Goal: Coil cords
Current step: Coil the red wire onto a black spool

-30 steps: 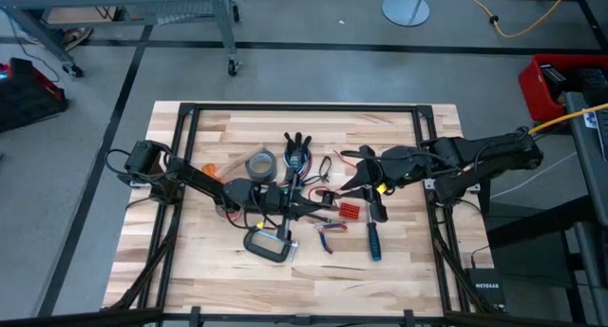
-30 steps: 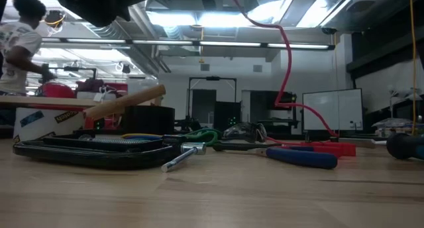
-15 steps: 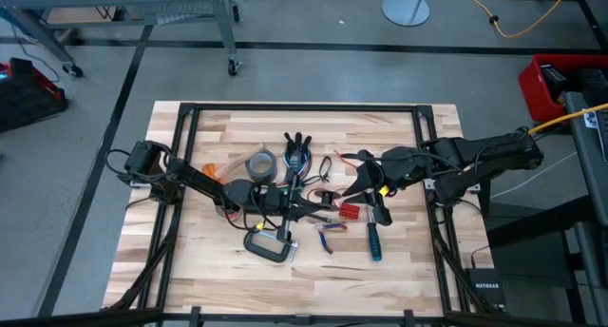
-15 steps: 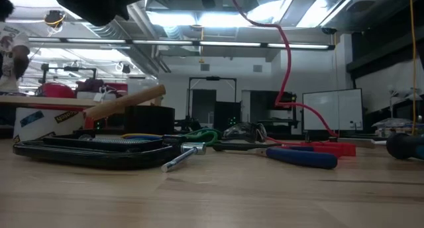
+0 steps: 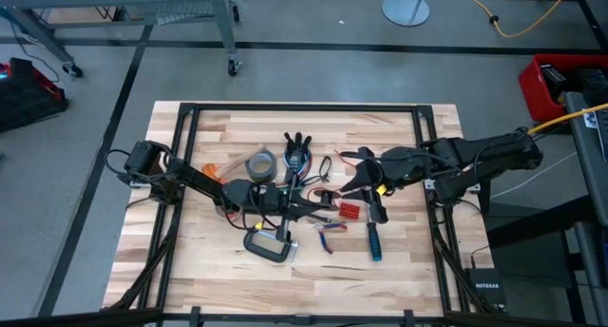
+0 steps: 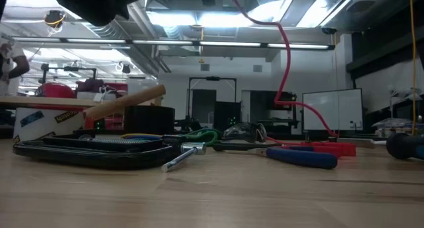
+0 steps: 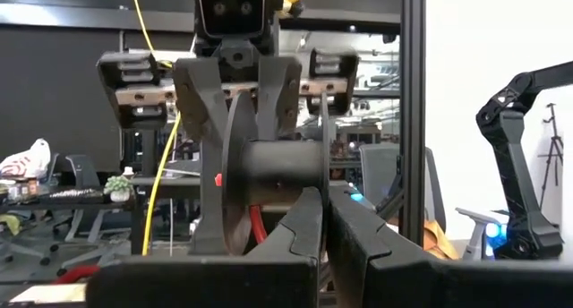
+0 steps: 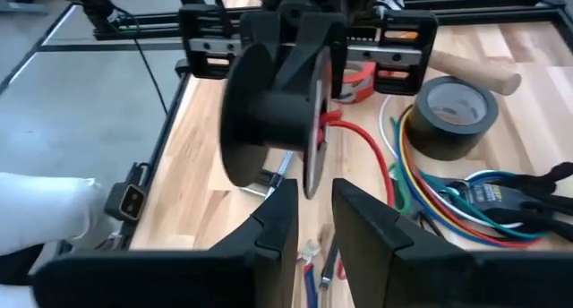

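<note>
A black spool [image 7: 269,174], also in the right wrist view [image 8: 269,102], hangs in the air between my two grippers over the table's middle. A red cord [image 8: 372,156] runs from the spool down to the pile of coloured cords [image 8: 430,187] on the table. In the low view the red cord [image 6: 286,62] rises steeply off the table. My right gripper [image 5: 366,196] is part open at the spool. My left gripper [image 5: 321,211] faces it, fingers shut on the rim of one of the spool's flanges. My left gripper is shut on a flange of the spool; its own fingers [image 7: 304,236] hide the place of contact. The cord runs on, lifted, down to the table. My right gripper has one flange of the spool [image 8: 313,111] at its rim between its two fingers, coming level from the table's right. The spool is lifted clear, its axis level.
On the table lie a grey duct tape roll [image 5: 259,163], an orange tape roll [image 5: 211,167], a blue-handled screwdriver [image 5: 374,240], a clamp [image 5: 269,246], small pliers [image 5: 328,232], a red box [image 5: 351,211] and a wooden handle [image 8: 474,71]. A dark frame [image 5: 304,108] borders the table.
Both arms and the spool have kept still. A person in the room behind, seen in the low view, has moved off toward that picture's left edge.
</note>
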Motion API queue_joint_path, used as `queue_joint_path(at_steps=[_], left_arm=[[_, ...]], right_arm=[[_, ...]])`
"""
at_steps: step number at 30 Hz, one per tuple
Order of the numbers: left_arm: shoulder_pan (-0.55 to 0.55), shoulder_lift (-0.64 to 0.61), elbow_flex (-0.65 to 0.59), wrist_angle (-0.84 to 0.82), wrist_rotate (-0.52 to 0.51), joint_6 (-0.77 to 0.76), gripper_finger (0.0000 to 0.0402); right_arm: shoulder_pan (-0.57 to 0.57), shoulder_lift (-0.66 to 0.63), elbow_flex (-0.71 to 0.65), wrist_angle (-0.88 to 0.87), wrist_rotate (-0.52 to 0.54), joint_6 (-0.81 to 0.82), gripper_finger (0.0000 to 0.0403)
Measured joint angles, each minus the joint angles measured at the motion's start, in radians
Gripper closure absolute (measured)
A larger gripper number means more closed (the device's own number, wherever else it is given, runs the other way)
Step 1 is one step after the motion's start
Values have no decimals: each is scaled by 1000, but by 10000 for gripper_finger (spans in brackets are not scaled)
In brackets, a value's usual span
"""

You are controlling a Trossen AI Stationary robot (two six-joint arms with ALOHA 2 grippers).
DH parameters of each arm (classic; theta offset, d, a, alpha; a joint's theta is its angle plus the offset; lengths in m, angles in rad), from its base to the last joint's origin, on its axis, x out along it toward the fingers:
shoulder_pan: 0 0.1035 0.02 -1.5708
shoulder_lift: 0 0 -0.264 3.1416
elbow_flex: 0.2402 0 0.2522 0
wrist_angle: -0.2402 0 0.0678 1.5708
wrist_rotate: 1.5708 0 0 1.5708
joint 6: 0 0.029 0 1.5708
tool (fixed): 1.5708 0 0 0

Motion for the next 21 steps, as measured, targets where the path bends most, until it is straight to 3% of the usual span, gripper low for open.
queue_joint_path(at_steps=[8, 15, 21], left_arm=[[1, 0, 0, 1, 0, 0, 401], [0, 1, -2, 3, 0, 0, 401], [0, 1, -2, 3, 2, 1, 401]], right_arm=[[0, 42, 2, 82, 12, -15, 326], [2, 91, 2, 94, 108, -42, 330], [0, 95, 2, 97, 105, -111, 391]])
